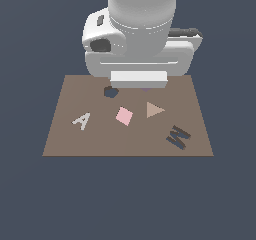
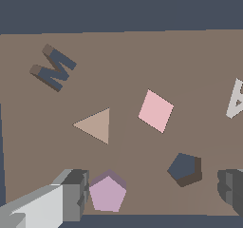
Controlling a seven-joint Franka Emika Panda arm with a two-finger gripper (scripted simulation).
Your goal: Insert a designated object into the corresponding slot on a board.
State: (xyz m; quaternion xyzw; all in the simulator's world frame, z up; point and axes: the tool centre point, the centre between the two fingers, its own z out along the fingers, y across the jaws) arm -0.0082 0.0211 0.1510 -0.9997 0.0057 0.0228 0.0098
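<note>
Pink square (image 2: 156, 111) (tan triangle (image 2: 96, 125) alongside)

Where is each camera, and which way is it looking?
Exterior view: off the arm, looking down at the board; the arm's big white body fills the top, hiding most of the lilac block.
Wrist view: on the wrist, looking down on the lilac block between two fingers.
Both show the pentagon slot, pink square, triangle, M and A.
</note>
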